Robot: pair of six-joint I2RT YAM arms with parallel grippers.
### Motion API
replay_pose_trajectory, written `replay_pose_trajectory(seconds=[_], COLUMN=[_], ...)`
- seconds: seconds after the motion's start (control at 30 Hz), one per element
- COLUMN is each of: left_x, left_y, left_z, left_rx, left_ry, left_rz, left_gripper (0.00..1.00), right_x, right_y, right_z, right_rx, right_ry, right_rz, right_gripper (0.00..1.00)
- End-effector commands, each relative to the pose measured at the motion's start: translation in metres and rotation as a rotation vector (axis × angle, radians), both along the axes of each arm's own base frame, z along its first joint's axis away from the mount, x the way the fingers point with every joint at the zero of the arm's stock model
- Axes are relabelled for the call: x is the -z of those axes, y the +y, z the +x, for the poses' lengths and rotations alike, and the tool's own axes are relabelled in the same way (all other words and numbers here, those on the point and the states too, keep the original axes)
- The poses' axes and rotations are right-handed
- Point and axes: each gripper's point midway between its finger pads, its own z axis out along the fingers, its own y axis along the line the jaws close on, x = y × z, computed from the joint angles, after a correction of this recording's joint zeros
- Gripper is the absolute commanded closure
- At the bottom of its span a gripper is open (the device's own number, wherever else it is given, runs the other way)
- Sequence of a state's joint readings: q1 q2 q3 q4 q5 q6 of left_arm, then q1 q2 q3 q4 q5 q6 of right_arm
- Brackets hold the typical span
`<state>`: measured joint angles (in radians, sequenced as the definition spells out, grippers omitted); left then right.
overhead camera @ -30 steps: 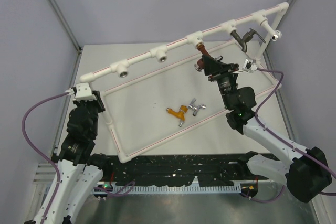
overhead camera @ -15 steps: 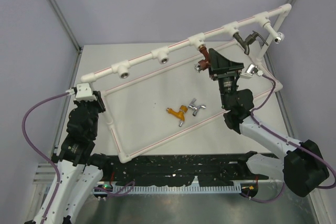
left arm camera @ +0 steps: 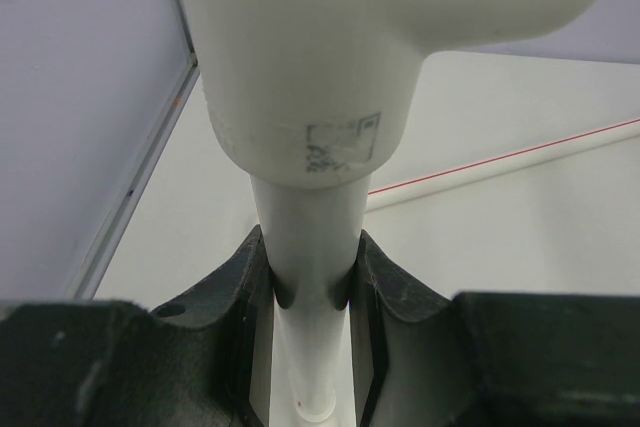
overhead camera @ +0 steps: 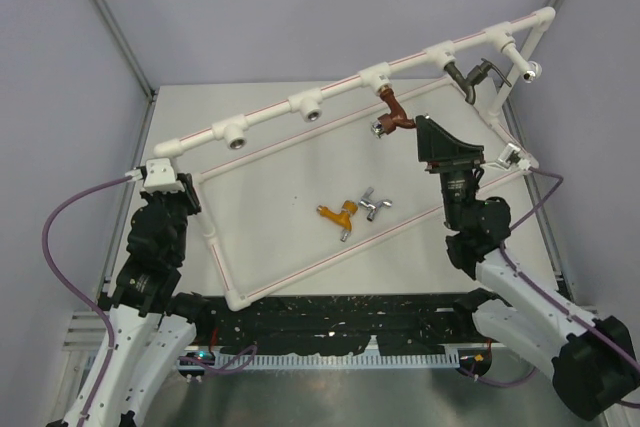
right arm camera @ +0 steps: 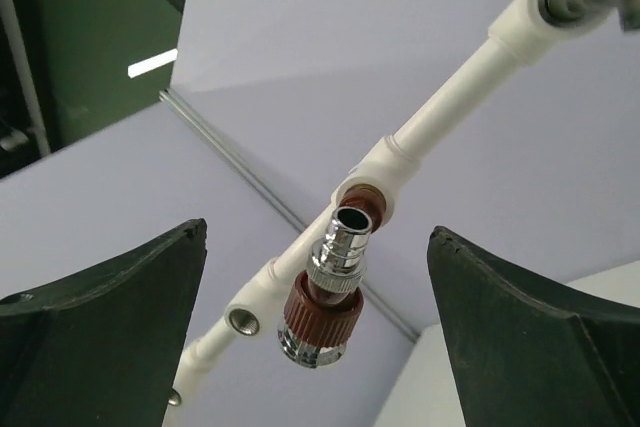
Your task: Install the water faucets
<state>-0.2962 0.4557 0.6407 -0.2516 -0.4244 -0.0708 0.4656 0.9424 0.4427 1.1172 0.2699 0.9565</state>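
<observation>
Checking the overhead view first: the right arm [overhead camera: 478, 215] has drawn back from the top rail. The right jaws now stand apart and clear of the red-brown faucet [overhead camera: 394, 112], which they were working on a second ago. That faucet hangs unaided from its socket on the white pipe frame [overhead camera: 270, 122], but I judge that fitting not done yet.

Faucets counted: four.
- **On the rail (two):** the red-brown one and, one socket to its right, the dark grey faucet [overhead camera: 470, 75].
- **Loose on the bench [overhead camera: 255, 182] (two):** the orange faucet [overhead camera: 340, 213] and the silver faucet [overhead camera: 374, 204], just beside each other inside the frame.

Open sockets to the left of the red-brown one: two, the nearer socket [overhead camera: 308, 107] and the farther socket [overhead camera: 232, 136]. By this count the task is about half complete, and a further turn of the red-brown faucet is the likely next step.

Left wrist view: the left jaws are clamped on an upright white pipe of the frame, just below a thick fitting. I read this as steadying the frame.

Right wrist view: the right jaws are wide apart with nothing gripped. The red-brown faucet shows between them at a distance, silvery nozzle outward, its base in the socket. Two open sockets show farther down the rail.
</observation>
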Motion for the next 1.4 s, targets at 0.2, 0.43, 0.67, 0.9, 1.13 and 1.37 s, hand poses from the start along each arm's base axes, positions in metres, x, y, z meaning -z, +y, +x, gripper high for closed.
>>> replay_pose_trajectory(seconds=[0.2,0.43,0.67,0.9,1.13,1.37], left_x=[0.021,0.021,0.021,0.019,0.020,0.019], left_y=[-0.022,-0.020,-0.020,-0.020,-0.019,-0.018], left_z=[0.001,0.001,0.000,0.000,0.000,0.000], left_rx=[0.124,0.115,0.115,0.115,0.108,0.108], left_ry=[0.092,0.091,0.089,0.087,0.087,0.083], left_rz=[0.026,0.029,0.030,0.031,0.033,0.032], left_gripper=[1.00,1.00,1.00,1.00,1.00,1.00], right_x=[-0.036,-0.038,-0.045,-0.029,-0.030,-0.036], right_y=[-0.025,-0.028,-0.022,-0.011,0.000,0.011], right_z=[-0.040,-0.041,-0.032,-0.021,0.004,0.021], right_rx=[0.330,0.416,0.485,0.519,0.753,0.878], right_ry=[-0.087,-0.270,-0.477,-0.523,-0.519,-0.535], right_rz=[-0.953,-1.707,-2.083,-2.342,-2.461,-2.460], right_gripper=[0.05,0.05,0.05,0.02,0.08,0.17])
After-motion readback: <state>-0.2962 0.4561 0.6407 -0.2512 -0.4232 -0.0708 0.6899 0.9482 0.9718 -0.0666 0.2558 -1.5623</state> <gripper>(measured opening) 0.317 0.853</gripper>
